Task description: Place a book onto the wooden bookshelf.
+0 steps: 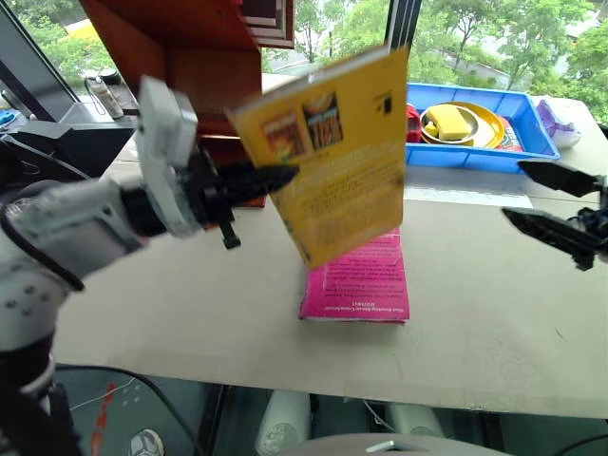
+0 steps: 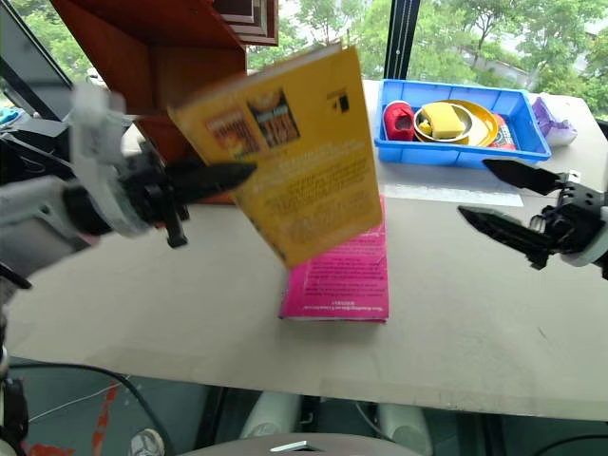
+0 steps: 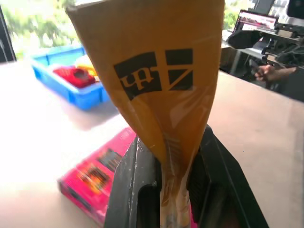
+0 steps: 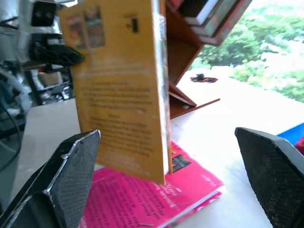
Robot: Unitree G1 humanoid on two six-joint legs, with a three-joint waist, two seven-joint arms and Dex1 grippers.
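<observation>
Two books show in the head views. The book (image 1: 332,157), thick and yellow-orange with small picture squares near its upper edge, is held up in the air at the centre of the frame, tilted so that its top leans toward the left. The left gripper (image 1: 271,178) comes in from the left of the frame and is clamped on the book's left edge, its black fingers (image 3: 142,185) pressing the cover from both sides, as the left wrist view shows from close by. The book is clear of the table (image 1: 190,304) and hangs above a pink book (image 1: 359,283), which lies flat on the tabletop at lower centre.

The wooden bookshelf (image 1: 180,43) stands at the upper left of the frame, behind the raised book, reddish-brown with slanted panels; a few other volumes rest in it near the top edge of the frame. The book is just in front of the shelf but not in it.

The right gripper (image 2: 494,198) sits at the right edge of the frame, apart from both books, its two black fingers spread wide with nothing between them.

A blue tray (image 1: 480,157) lies at the upper right on the table, holding a yellow dish (image 1: 456,122) and a red object (image 2: 399,119).
</observation>
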